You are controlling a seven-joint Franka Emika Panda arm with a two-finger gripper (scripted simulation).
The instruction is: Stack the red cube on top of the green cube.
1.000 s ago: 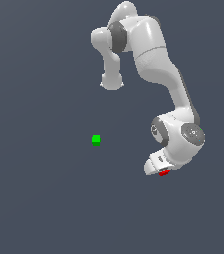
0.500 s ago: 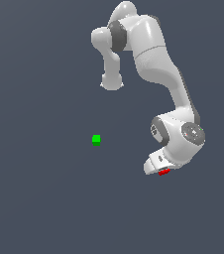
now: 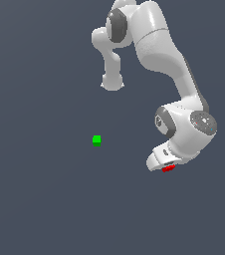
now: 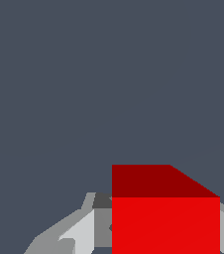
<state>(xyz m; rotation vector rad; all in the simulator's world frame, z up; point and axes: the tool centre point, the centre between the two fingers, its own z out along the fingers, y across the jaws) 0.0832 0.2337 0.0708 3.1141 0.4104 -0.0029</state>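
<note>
1. Red cube (image 3: pixel 168 168) sits in the lower right of the exterior view, tucked directly under the arm's white wrist housing; only a thin red sliver shows below that housing.
2. Wrist view: the red cube (image 4: pixel 165 218) fills the lower right of the frame, with one bright face toward the camera and a darker face above it.
3. Gripper (image 4: pixel 148 228): a grey and white finger (image 4: pixel 82 230) lies against one side of the cube, and a pale grey part shows at the cube's other side, at the frame's right edge. The fingers appear to be clamped on the red cube, with the cube between them.
4. In the exterior view the gripper (image 3: pixel 167 165) itself is mostly hidden by the wrist housing; its fingers cannot be made out there.
5. Green cube (image 3: pixel 96 140) lies alone near the centre of the exterior view, toward the exterior view's left of the red cube and well apart from it. It is not seen in the wrist view.
6. Arm (image 3: pixel 159 55) runs from the top centre of the exterior view down to the lower right.
7. Floor (image 3: pixel 40 199) is a plain dark grey-blue surface throughout.
</note>
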